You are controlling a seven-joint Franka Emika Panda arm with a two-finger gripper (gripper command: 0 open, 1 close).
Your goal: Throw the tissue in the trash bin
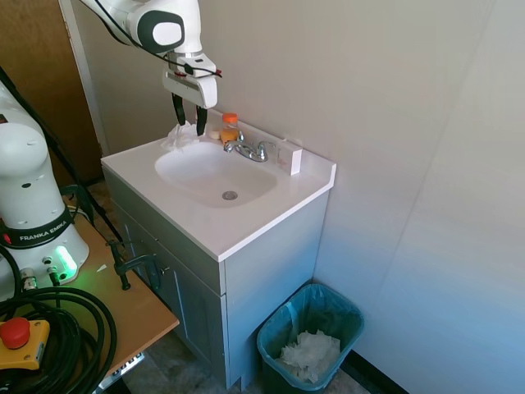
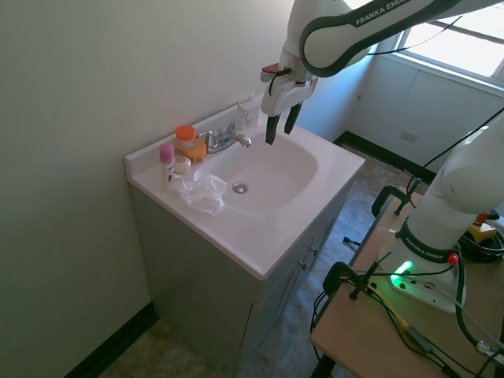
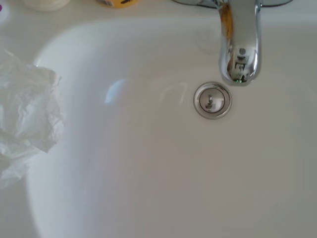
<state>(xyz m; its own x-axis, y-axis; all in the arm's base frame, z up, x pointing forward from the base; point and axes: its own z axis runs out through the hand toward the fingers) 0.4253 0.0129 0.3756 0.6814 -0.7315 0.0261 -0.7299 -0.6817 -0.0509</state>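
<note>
White vanity sink (image 1: 246, 226) with chrome faucet (image 1: 250, 150) at back edge.
Orange-capped bottle (image 2: 187, 142) and pink-capped stick (image 2: 166, 160) near back corner; small white box (image 1: 291, 158) beside faucet; drain (image 3: 212, 100) in basin middle.

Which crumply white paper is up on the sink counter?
The tissue, lying on the counter beside the basin. The other white wad sits down inside the trash bin on the floor.

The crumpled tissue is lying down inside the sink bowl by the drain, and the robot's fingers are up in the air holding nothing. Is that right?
Not quite. The tissue lies on the countertop at the rim of the sink, not down in the bowl by the drain; the second exterior view shows it. The rest holds: the gripper is up in the air, fingers open, holding nothing.
</note>
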